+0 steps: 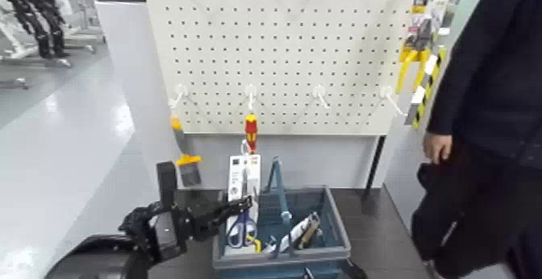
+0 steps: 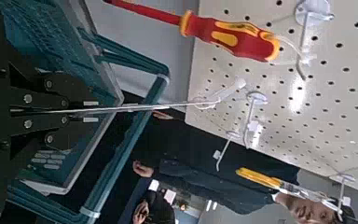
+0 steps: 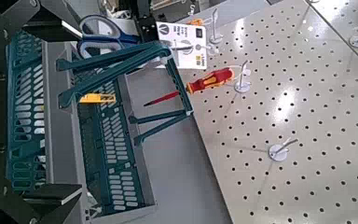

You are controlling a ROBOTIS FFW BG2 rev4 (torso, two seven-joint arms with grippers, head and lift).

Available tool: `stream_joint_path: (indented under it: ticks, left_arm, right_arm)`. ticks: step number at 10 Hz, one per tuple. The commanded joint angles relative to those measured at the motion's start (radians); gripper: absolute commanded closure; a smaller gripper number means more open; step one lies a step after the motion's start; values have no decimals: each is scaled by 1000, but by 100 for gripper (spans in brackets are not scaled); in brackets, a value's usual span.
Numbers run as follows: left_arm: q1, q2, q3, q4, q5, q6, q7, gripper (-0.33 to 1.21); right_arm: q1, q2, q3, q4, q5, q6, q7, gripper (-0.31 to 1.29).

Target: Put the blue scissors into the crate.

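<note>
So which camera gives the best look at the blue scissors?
The head view: the blue-handled scissors face it on their white card, though the left gripper holding it covers some. The left wrist view shows the card edge-on; the right wrist view, blue loops close up, card partly hidden.

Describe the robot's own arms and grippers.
The left arm is black, with a rounded cover below blocky links. The left gripper is black and angular, dotted with silvery screws. The right gripper shows dark, angular jaws.

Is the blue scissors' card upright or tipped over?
Upright: in the head view, the card stands nearly vertical in the left gripper, its blue loop handles at the bottom.
</note>
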Motion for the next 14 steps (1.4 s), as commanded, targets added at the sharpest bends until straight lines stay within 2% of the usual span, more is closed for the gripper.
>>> stream_joint_path:
  ticks: [1, 2, 3, 4, 11, 12, 14]
  left_arm:
    - [-14, -1, -1, 28, -40, -6, 0, 115]
    - [-14, -3, 3, 33, -60, 10, 0, 76]
    - [-12, -1, 1, 32, -60, 10, 0, 17]
    - [-12, 0, -1, 25, -63, 10, 0, -2]
    - [5, 5, -4, -16, -64, -2, 15, 4]
    - [32, 11, -4, -56, -64, -14, 45, 4]
    - [140, 9, 26, -182, -66, -105, 184, 7]
  right_arm:
    - [-1, 1, 0, 1, 0, 1, 2, 15]
    - [-1, 1, 0, 1, 0, 1, 2, 15]
    - [0, 1, 0, 1, 0, 1, 2, 15]
    - [0, 1, 0, -1, 0, 3, 3, 15]
    - [0, 1, -5, -1, 0, 1, 3, 15]
    - [0, 1, -7, -1, 0, 1, 3, 15]
    - [2, 1, -8, -1, 0, 0, 3, 15]
